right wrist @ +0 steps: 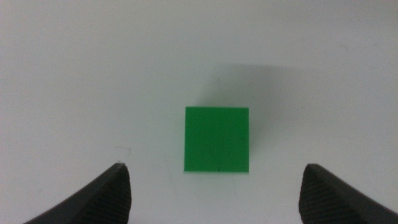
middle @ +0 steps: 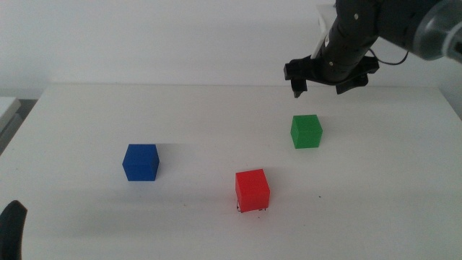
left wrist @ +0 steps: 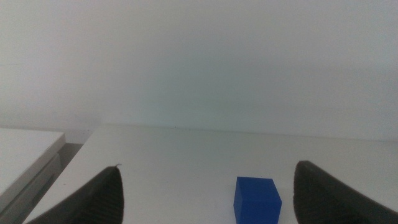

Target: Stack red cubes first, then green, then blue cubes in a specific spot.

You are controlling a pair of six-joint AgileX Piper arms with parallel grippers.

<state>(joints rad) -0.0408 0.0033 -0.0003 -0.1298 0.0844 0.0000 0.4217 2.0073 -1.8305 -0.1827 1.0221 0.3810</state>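
Note:
The red cube (middle: pixel 252 190) sits near the table's front centre. Tiny black marks of the spot (middle: pixel 240 210) peek out at its base. The green cube (middle: pixel 306 131) rests on the table behind and to the right of it. My right gripper (middle: pixel 320 88) hovers above and a little behind the green cube, open and holding nothing. In the right wrist view the green cube (right wrist: pixel 216 139) lies between the spread jaws of that gripper (right wrist: pixel 214 166). The blue cube (middle: pixel 140 162) stands alone at the left. My left gripper (middle: pixel 11 231) waits at the bottom left corner, open (left wrist: pixel 208 167), with the blue cube (left wrist: pixel 257 199) ahead of it.
The white tabletop (middle: pixel 216 115) carries only the three cubes, well apart from each other. A lone black speck (middle: pixel 318 196) lies right of the red cube. The table's left edge (middle: pixel 18 123) borders a lower grey surface.

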